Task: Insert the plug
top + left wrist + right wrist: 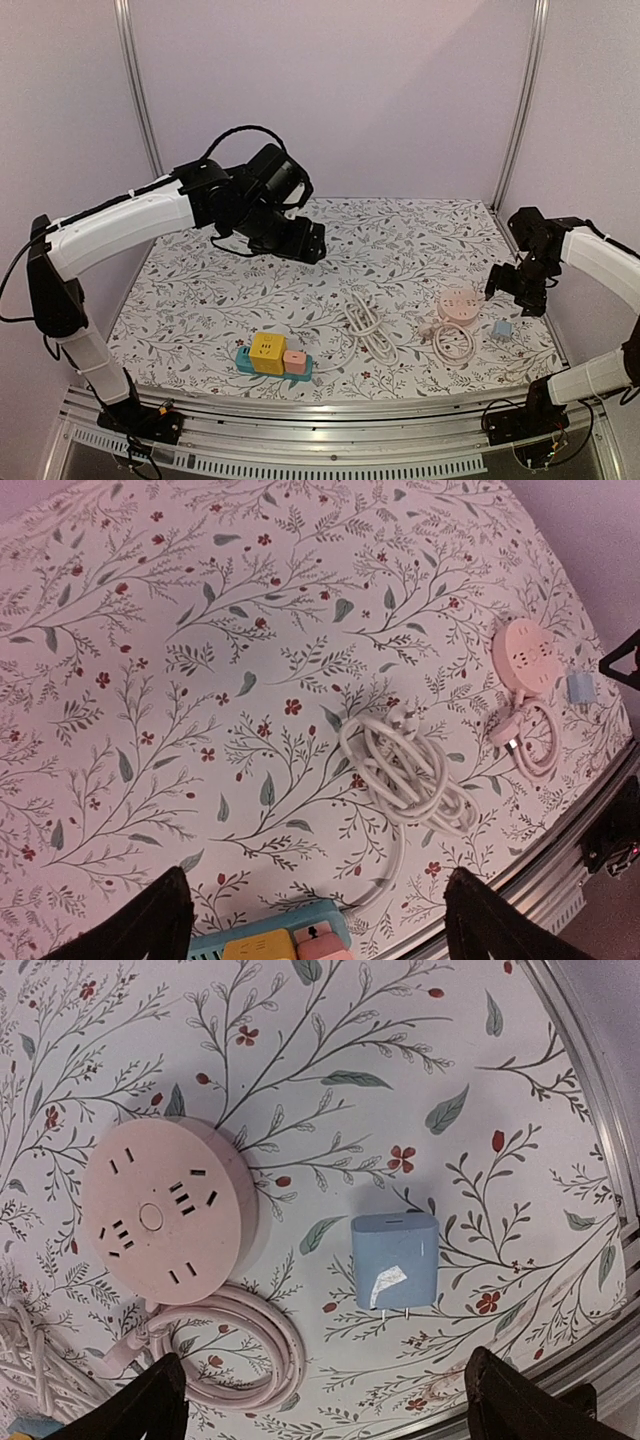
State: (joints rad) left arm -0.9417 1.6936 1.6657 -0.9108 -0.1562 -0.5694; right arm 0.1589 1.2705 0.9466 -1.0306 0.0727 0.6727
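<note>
Plug [395, 1260] lies flat on the surface [330, 1020], lower middle of the right wrist view, just beside the socket [165, 1210]. Right fingers [140, 1405] hang apart above both, I think ready to pick it; left fingers [150, 920], also apart, hold nothing

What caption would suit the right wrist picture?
A blue plug lies beside a round pink socket and its coiled cord.

Plug [394, 1273] just right of socket [165, 1215]
</note>
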